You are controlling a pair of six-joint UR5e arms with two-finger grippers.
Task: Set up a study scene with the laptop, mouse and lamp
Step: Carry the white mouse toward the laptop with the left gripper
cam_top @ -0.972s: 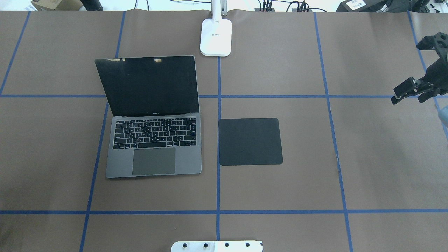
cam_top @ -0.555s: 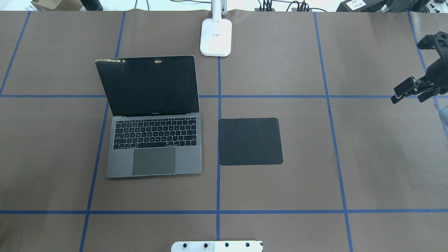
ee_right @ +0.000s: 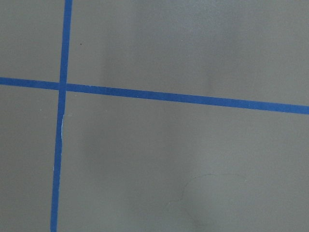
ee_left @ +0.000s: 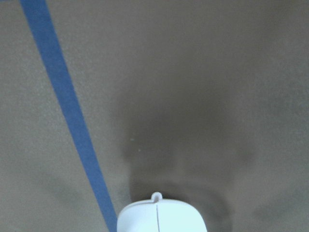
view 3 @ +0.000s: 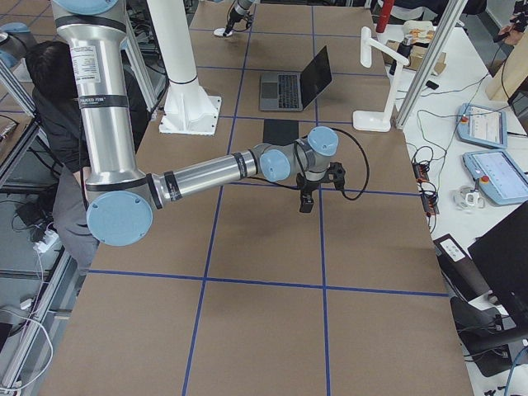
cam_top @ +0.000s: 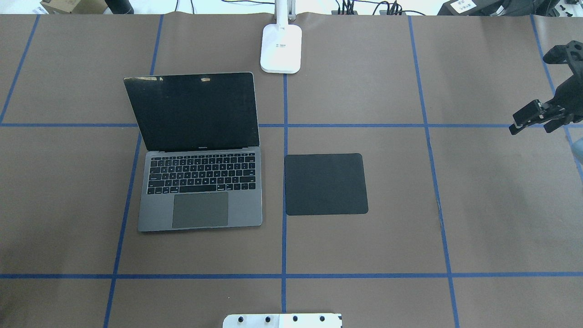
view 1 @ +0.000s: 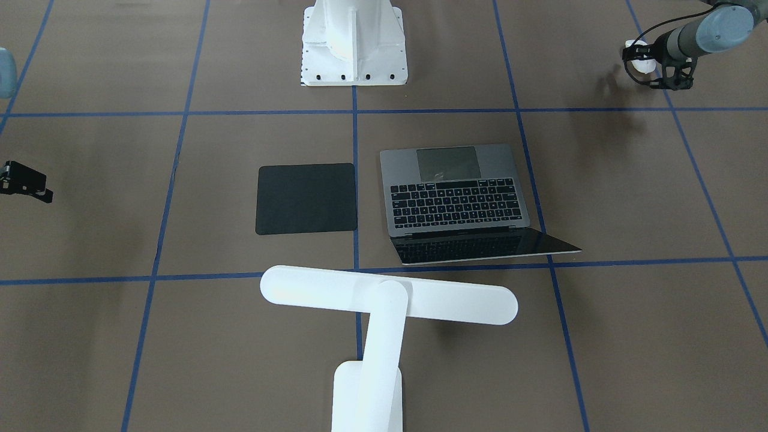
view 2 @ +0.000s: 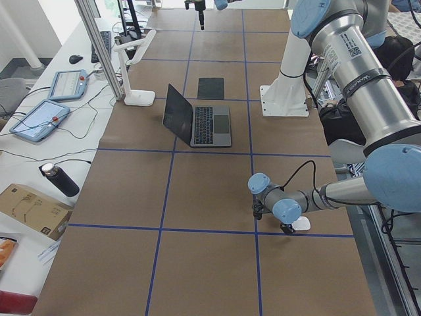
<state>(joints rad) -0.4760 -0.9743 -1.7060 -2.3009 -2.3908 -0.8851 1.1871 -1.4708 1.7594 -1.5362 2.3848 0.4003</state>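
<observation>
- Front view: the left end effector [view 1: 645,63] is out on the robot's left, well apart from the laptop [view 1: 456,198]. The mouse [view 1: 638,62] sits between its fingers, and the shadow on the desk [view 1: 600,360] falls off to one side. I read that as starting to close on the mouse, not yet lifted.
- Same view: the mat [view 1: 306,198] lies just beside the laptop on the robot's right. I'd judge that's your drop spot for the mouse. The laptop lid is open with the keys toward the robot. The lamp [view 1: 390,297] head spans the operator side of mat and laptop, so it would light both. Both look placed.
- Overhead: the right end effector [cam_top: 530,127] hangs at the right edge. Its fingers look spread wide with nothing in them. It's out of the way of a carry to the mat. The left arm is out of frame.
- Left side view: the near arm is low, with the mouse showing white at its tip. I can't judge the grip from here.
- Right side view: the near arm's end effector points down, well apart from the mat.
- Left wrist: the mouse nose is at the bottom edge with its centre line on the view's middle, so it looks centred in the grip. No fingers show. Blue tape [ee_left: 72,121] runs just beside it.
- Right wrist: you see only brown paper and a tape cross.
</observation>
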